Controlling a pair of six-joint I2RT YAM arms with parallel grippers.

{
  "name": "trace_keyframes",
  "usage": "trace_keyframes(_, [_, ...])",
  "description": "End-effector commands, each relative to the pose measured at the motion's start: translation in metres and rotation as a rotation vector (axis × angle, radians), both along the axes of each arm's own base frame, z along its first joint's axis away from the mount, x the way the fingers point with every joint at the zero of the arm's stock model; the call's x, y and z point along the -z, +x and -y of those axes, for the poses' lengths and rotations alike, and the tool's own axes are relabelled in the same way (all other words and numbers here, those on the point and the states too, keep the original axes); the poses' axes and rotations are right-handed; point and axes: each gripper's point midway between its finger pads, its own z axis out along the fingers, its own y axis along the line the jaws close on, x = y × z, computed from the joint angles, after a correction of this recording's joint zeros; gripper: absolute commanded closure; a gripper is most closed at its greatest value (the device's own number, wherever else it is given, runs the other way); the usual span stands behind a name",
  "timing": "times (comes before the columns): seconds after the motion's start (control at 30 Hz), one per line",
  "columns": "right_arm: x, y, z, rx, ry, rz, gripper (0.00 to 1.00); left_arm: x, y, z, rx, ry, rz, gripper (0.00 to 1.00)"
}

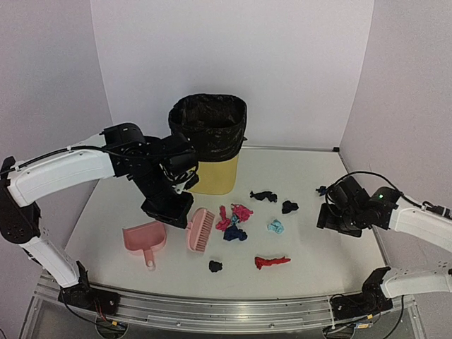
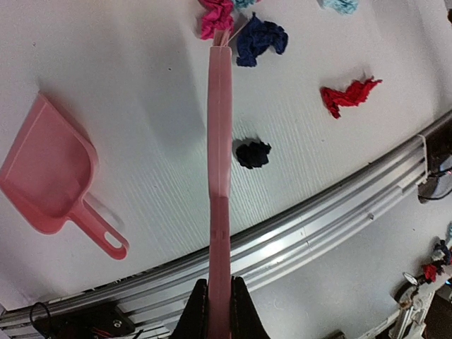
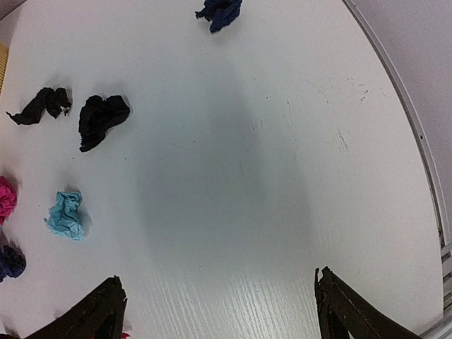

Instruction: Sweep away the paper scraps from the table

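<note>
Robot at work: the left hand (image 2: 217,311) is clamped tight on the slim handle of a pink plastic hand brush (image 1: 200,229), which reaches out over the white matte bench (image 1: 311,247) toward its middle. The brush head sits just beside a magenta wad (image 1: 241,211) and a navy wad (image 1: 235,234). Both belong to a scatter of small crumpled paper scraps (image 1: 233,224) spread across the centre and right of the bench.

A red strip-like scrap (image 1: 272,262) and a black wad (image 1: 215,266) lie nearer the front, short of the metal rail (image 1: 233,308) along the near edge. A light teal wad (image 1: 275,227) lies to the right of the cluster. Two dark wads (image 1: 289,207) lie farther back, and a small navy scrap (image 1: 321,189) lies at the far right, near the right arm.

A pink plastic dustpan (image 1: 145,239) lies flat on the bench to the left of the brush and apart from it, its handle pointing toward the near edge. At the far middle, a yellow bin (image 1: 215,176) lined with a black bag stands upright behind the left arm.

The right hand (image 3: 219,311) hangs above the right side of the bench, its jaws spread wide and holding nothing. Bare white surface lies beneath it, with the teal wad and the dark wads off to its left.
</note>
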Motion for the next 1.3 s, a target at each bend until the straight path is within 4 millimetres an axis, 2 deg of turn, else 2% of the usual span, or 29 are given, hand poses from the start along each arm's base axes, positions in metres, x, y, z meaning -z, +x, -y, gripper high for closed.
trace_keyframes(0.0, [-0.013,0.008,-0.007,-0.024,0.008,0.018,0.10,-0.016,-0.039,-0.003,0.007,-0.111,-0.160,1.00])
trace_keyframes(0.07, [-0.013,0.009,-0.008,-0.032,0.005,0.013,0.10,-0.002,-0.055,-0.014,-0.033,-0.061,-0.263,1.00])
trace_keyframes(0.13, [-0.011,0.009,-0.008,-0.036,0.001,0.005,0.10,0.006,-0.070,-0.016,-0.038,-0.057,-0.348,1.00])
trace_keyframes(0.27, [-0.008,0.009,-0.011,-0.049,0.001,-0.014,0.10,0.002,-0.075,-0.013,-0.040,-0.084,-0.376,1.00])
trace_keyframes(0.37, [-0.006,0.008,-0.012,-0.049,0.004,-0.021,0.10,0.011,-0.074,-0.015,-0.072,-0.036,-0.390,1.00])
trace_keyframes(0.6, [-0.007,0.006,-0.010,-0.034,0.017,-0.009,0.10,0.036,-0.043,0.008,-0.201,0.056,-0.343,1.00])
trace_keyframes(0.9, [-0.009,0.002,-0.005,-0.023,0.025,0.013,0.10,0.040,-0.010,0.051,-0.313,-0.034,-0.344,1.00])
trace_keyframes(1.1, [-0.010,-0.001,0.000,-0.011,0.028,0.032,0.10,0.032,0.027,0.059,-0.382,-0.129,-0.306,1.00])
trace_keyframes(1.27, [-0.014,-0.003,0.004,-0.004,0.032,0.058,0.10,0.035,0.048,0.073,-0.387,-0.225,-0.319,1.00])
